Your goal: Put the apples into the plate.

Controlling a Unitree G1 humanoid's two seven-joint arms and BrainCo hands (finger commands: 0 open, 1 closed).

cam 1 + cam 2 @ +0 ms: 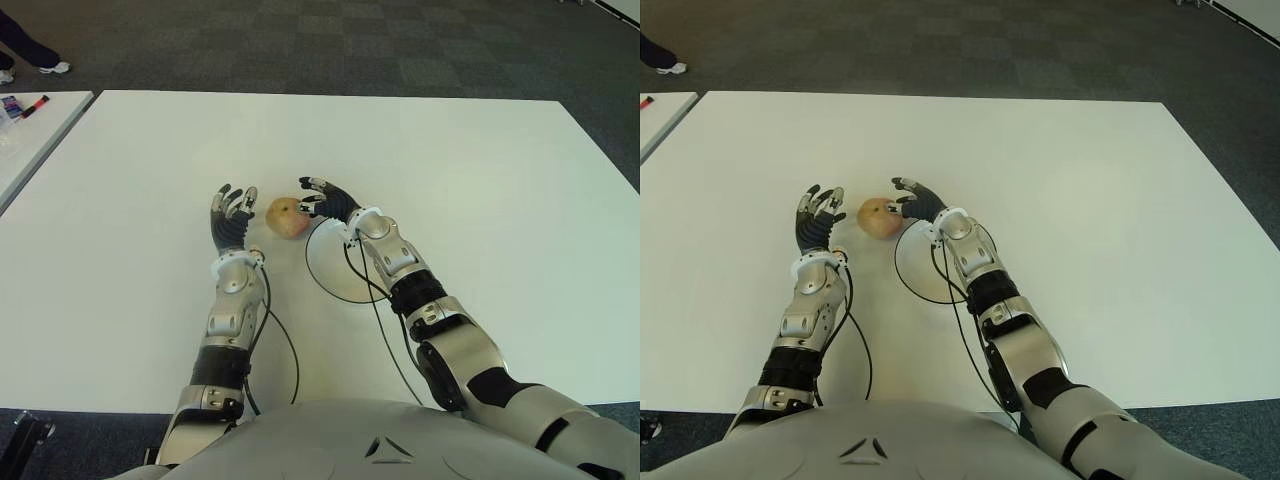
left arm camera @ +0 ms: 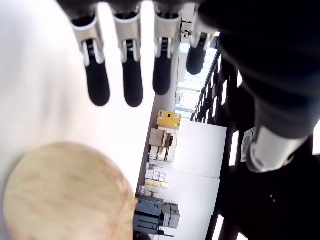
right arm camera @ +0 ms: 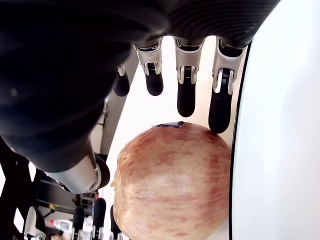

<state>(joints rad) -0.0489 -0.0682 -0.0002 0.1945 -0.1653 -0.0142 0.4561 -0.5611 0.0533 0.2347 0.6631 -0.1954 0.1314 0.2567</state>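
From the head camera, a wide white rectangular table point(image 1: 480, 170) stands on dark grey carpet. Near its middle lies a round yellow-red apple point(image 1: 286, 217), on the bare tabletop just beside the left edge of a flat white round plate point(image 1: 335, 275), not on it. The right hand point(image 1: 328, 199) reaches over the plate's far-left rim, its dark fingers stretched out toward the apple and close to its right side. The left hand point(image 1: 232, 217) shows just to the left of the apple, palm toward it, fingers raised and spread, apart from the fruit. At the far left is the edge of a second white table point(image 1: 40, 130) with a red marker pen point(image 1: 33, 104) on it, and beyond it a person's white shoe point(image 1: 55, 68).

In the left wrist view, the left hand's four black-tipped fingers point(image 2: 132, 80) hang straight and apart, holding nothing; the apple point(image 2: 65, 195) shows blurred, clear of them.

In the right wrist view, the right hand's fingers point(image 3: 221, 107) are extended and only loosely bent; one tip meets the apple's point(image 3: 170, 185) skin near its top, but nothing closes round it. The plate's rim point(image 3: 240, 125) runs alongside the fruit.
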